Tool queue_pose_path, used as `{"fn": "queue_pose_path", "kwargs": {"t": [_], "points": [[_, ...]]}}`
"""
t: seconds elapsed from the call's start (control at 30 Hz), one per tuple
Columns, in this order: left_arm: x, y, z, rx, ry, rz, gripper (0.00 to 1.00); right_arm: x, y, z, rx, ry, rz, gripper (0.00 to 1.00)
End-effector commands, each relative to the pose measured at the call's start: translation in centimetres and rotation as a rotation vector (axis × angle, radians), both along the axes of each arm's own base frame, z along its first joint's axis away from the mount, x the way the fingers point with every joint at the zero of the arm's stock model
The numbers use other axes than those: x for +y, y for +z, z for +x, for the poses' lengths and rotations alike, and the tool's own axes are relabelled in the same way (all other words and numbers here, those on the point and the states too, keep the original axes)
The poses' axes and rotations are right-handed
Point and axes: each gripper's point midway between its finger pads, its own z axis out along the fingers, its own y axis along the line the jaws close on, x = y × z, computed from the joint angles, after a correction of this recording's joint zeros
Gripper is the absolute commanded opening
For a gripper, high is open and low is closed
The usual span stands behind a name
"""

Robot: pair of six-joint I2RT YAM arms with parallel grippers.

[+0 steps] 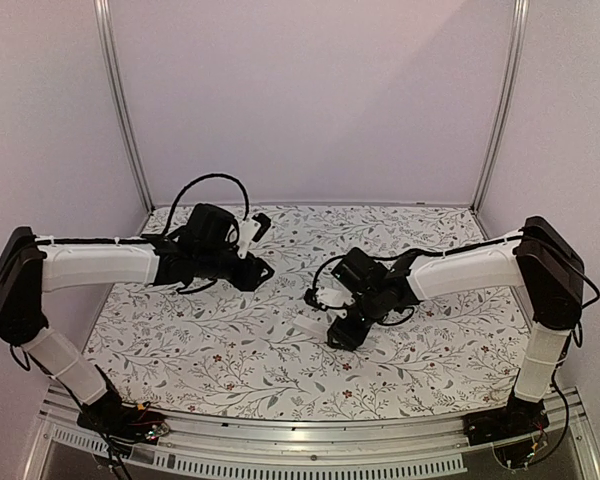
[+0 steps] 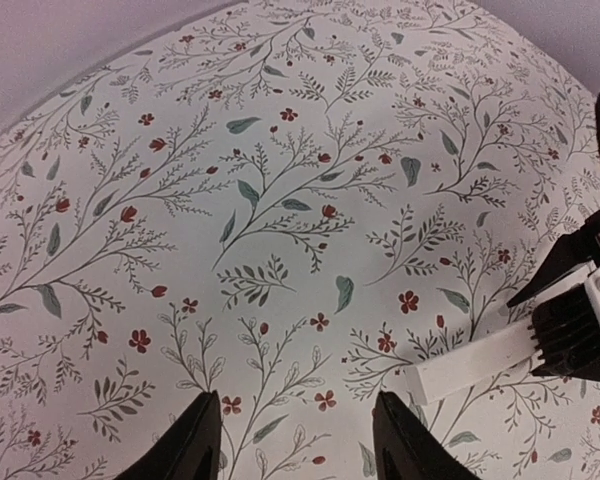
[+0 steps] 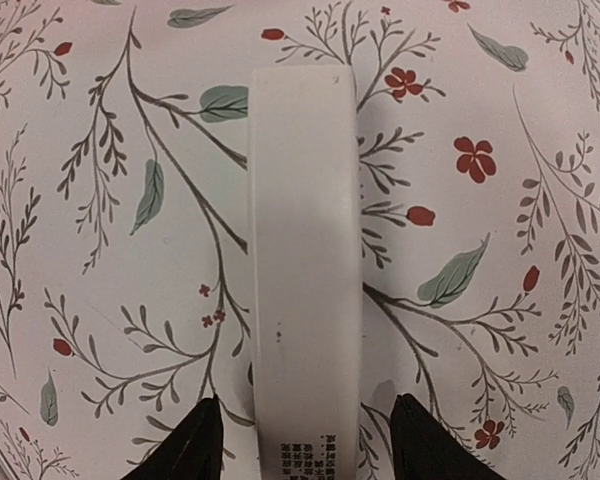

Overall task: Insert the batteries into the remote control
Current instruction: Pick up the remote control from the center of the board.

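The remote control (image 3: pixel 305 250) is a slim white bar lying flat on the floral table, with small printed text near its close end. My right gripper (image 3: pixel 300 440) is open, its jaws standing on either side of the bar with a gap on both sides. In the top view the right gripper (image 1: pixel 342 333) is low over the remote (image 1: pixel 309 325) at the table's middle. My left gripper (image 2: pixel 295 440) is open and empty above bare cloth; the remote's end (image 2: pixel 470 368) lies just right of it, with the right gripper (image 2: pixel 570 335) over it. The left gripper (image 1: pixel 255 272) hovers left of centre. The batteries are out of view.
The floral table cloth (image 1: pixel 210 340) covers the whole work surface. Plain walls and two metal posts (image 1: pixel 120 110) enclose the back and sides. A metal rail (image 1: pixel 310 440) runs along the near edge.
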Motion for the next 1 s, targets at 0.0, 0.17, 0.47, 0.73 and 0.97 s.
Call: {"fn": "queue_pose_path", "kwargs": {"t": [0.0,0.17,0.47,0.73,0.97], "points": [[1.1,1.5,0.0,-0.040,0.028,-0.016,0.52,-0.6,-1.5,-1.2,0.055,0.035,-0.051,0.55],[1.8,3.5,-0.2,-0.100,0.029,-0.040,0.51,-1.4,-2.2,-1.6,0.068,0.032,-0.084,0.41],[2.4,5.4,-0.7,-0.153,0.030,-0.066,0.54,-1.8,-1.7,-2.7,0.113,0.006,-0.056,0.18],[1.7,8.3,-2.7,-0.291,-0.047,-0.035,0.61,0.2,5.7,-1.7,0.257,-0.128,0.203,0.10],[-1.0,11.7,-8.3,-0.610,-0.289,0.102,0.64,0.8,13.5,-2.0,0.469,-0.201,0.455,0.06]]}}
